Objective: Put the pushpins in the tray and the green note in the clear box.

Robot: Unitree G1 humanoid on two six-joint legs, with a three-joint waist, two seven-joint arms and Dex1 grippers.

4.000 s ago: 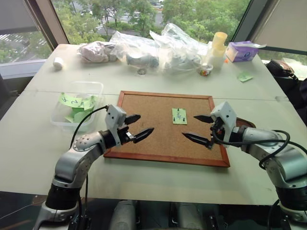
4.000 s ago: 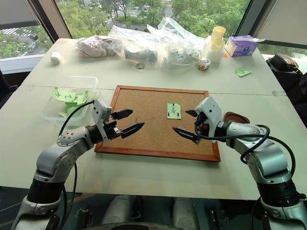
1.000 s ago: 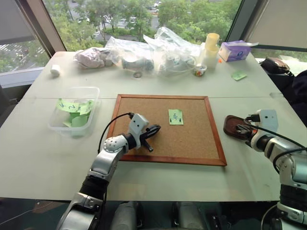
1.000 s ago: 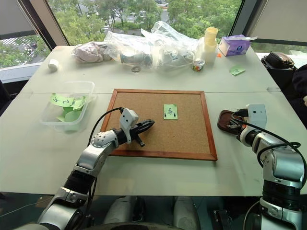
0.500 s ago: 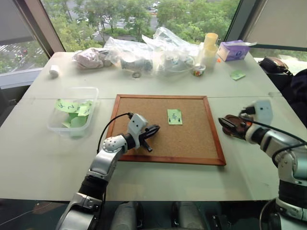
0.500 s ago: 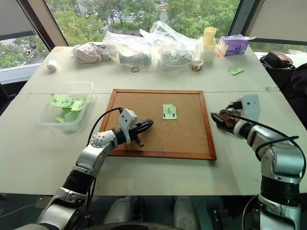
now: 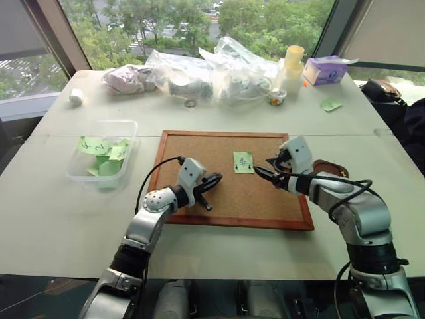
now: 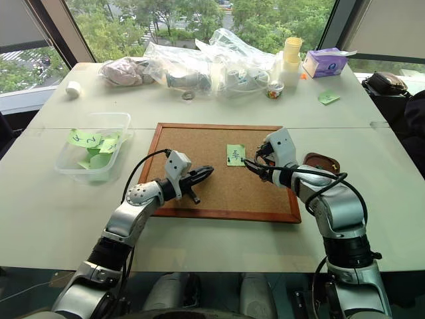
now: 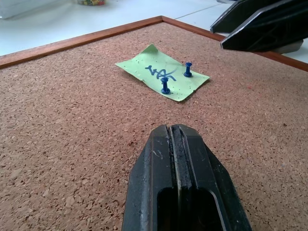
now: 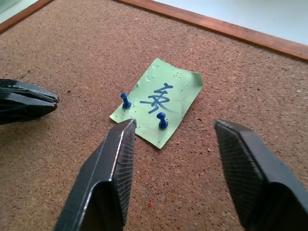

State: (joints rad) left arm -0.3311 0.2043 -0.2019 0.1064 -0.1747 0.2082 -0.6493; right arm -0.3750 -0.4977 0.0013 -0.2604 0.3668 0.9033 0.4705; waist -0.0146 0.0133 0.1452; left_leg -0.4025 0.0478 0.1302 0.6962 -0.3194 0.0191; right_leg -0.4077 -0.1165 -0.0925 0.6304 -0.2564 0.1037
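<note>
On white table (image 7: pixel 60 219) by windows | corkboard (image 7: pixel 199 153) central | left hand (image 7: pixel 214 181) clenched | right hand (image 7: pixel 265 167) released

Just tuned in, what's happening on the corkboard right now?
The green note is pinned to the corkboard by two blue pushpins. The right pincer is open and aimed at the note, a pin lying between its fingers' line. The left pincer is shut and holds nothing. The tray sits right of the board, the clear box to its left.
</note>
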